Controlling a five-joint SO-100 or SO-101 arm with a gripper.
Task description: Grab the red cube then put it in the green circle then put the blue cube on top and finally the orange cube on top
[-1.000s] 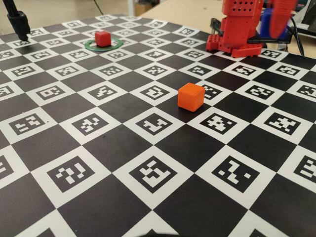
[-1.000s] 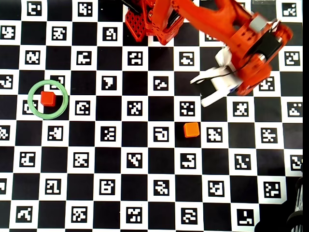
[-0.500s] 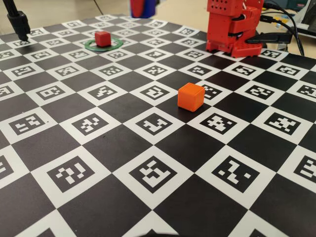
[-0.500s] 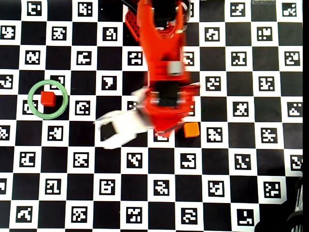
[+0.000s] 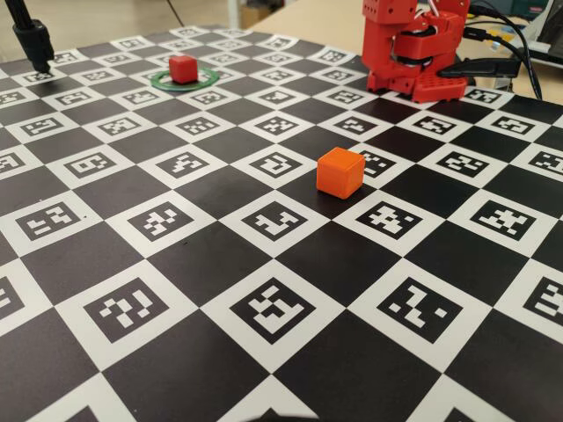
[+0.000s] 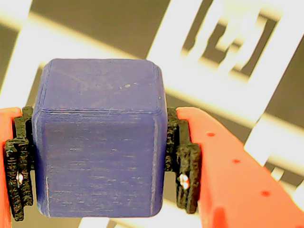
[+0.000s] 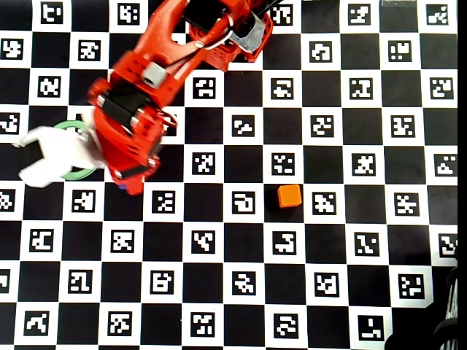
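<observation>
In the wrist view my gripper (image 6: pixel 99 164) is shut on the blue cube (image 6: pixel 97 142), its black pads (image 6: pixel 183 161) pressed against both side faces. From overhead, my arm (image 7: pixel 131 124) reaches left over the green circle (image 7: pixel 69 125) and hides the red cube there. A sliver of the blue cube (image 7: pixel 133 187) peeks out below the wrist. The fixed view shows the red cube (image 5: pixel 183 68) sitting inside the green circle (image 5: pixel 208 81) at the far left. The orange cube (image 5: pixel 340 171) stands alone mid-board, also seen in the overhead view as the orange cube (image 7: pixel 290 195).
The checkerboard mat with printed markers covers the table. My red base (image 5: pixel 413 53) stands at the far right edge with cables behind it. A black stand (image 5: pixel 31 40) rises at the far left corner.
The arm has swung from the right side across the board to the left, carrying the blue cube, and now hangs over the green circle. The red and orange cubes have not moved.
</observation>
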